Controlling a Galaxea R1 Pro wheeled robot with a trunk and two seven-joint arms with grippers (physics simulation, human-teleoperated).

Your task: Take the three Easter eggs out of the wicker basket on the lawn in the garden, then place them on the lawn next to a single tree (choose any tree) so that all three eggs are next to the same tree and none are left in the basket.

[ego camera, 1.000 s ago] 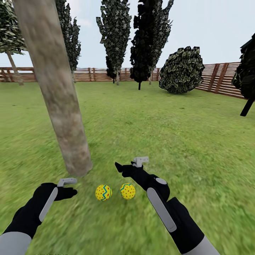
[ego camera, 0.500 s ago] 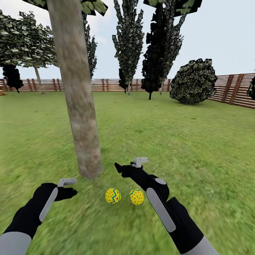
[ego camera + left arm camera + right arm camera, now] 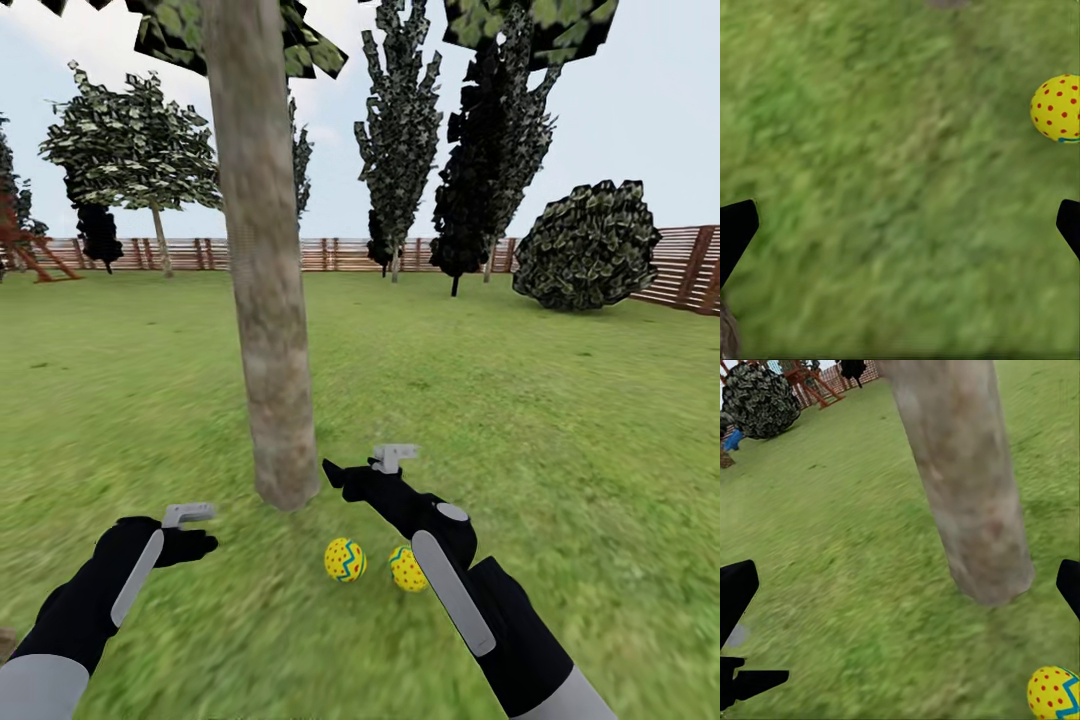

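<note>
- The fingers (image 3: 736, 229) of the left gripper (image 3: 195, 530) are standing wide apart in the left wrist view, with bare grass between them and nothing held
- The right gripper (image 3: 345, 470) is hanging low beside the base of the tree (image 3: 265, 300), its fingers (image 3: 735, 589) spread wide at the two edges of the right wrist view and holding nothing
- Two Easter eggs are lying on the lawn (image 3: 560, 420) near the foot of the trunk, just beside each other; the left egg (image 3: 345, 559) is showing whole, while the right egg (image 3: 403, 568) is sitting partly behind the right forearm
- One yellow, red-dotted egg is showing in each wrist view, at that picture's edge
- Dark columnar trees (image 3: 400, 130), a round bush (image 3: 587, 245) and the slatted wooden fence (image 3: 690, 265) are standing far behind, at the garden's edge
</note>
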